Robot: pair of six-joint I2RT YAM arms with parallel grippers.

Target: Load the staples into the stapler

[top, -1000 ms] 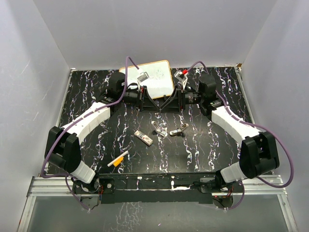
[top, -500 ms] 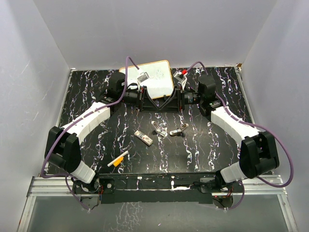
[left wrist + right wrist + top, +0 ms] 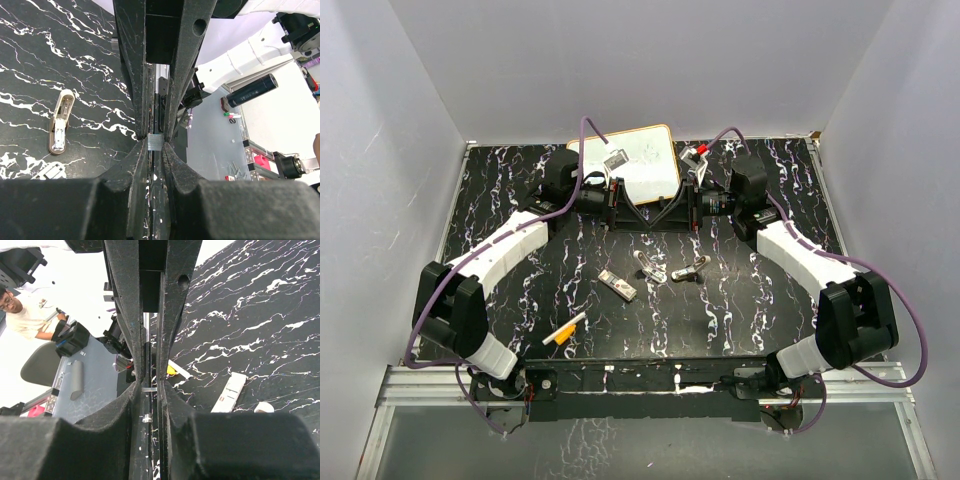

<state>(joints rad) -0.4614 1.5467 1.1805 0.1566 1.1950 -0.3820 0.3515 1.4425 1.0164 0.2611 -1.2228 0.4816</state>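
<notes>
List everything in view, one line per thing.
staples: one pack, white, mid-table, left of the staplers
staplers: two, beige and silver, mid-table, seemingly opened out flat
marker pen: one, orange and white, near left
whiteboard: one, white with tan frame, back edge
table: one, black with white veining
left gripper: one, black, shut, before the whiteboard
right gripper: one, black, shut, facing the left one

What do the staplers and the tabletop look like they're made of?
The staplers: beige body that looks like matt plastic, on a brown base; the grey insert may be metal, too small to confirm. The tabletop: black surface with white marble-like veins, smooth and barely reflective; probably a printed laminate or sheet.
</notes>
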